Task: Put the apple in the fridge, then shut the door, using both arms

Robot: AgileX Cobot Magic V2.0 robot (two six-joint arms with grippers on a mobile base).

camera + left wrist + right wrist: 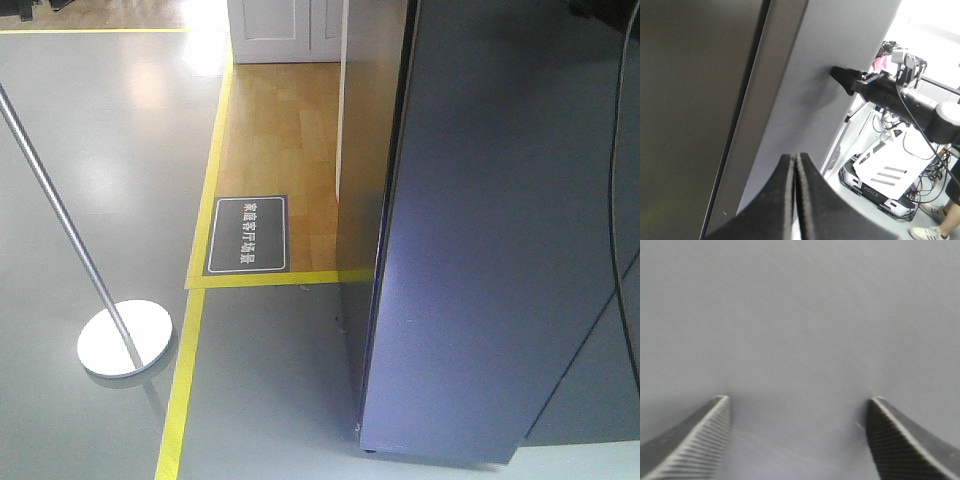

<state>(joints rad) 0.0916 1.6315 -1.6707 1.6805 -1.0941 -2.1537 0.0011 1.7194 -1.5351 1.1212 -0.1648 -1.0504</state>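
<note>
Dark grey metal fills the right half of the front-facing view: the door [470,250] stands as a tall flat panel from the top edge down to the floor, with a paler side wall of the fridge [368,110] showing just left of it. Left of the fridge lies a strip of wood flooring [280,140] bordered by yellow tape [200,300], with a dark floor sign [247,235] bearing white characters on it. A white round stand base [125,338] with a slanted metal pole sits on the grey floor at lower left.

In the left wrist view, the left tool [796,200] rises from the bottom centre with its two black fingers pressed together, holding nothing. It sits close to the grey door [805,100] surface, beside a dark vertical seam. At right centre of that view the right tool [842,79] has its tip touching or nearly touching the same panel; whether it is spread cannot be told from there. Behind it a white mobile base [880,180] and cables appear, and a person's shoe [927,232] at lower right.

In the right wrist view, the right tool [797,437] has its ribbed fingers spread wide apart in the bottom corners, empty, facing the plain grey door [800,315] at very close range.

The apple is not visible in any view.
</note>
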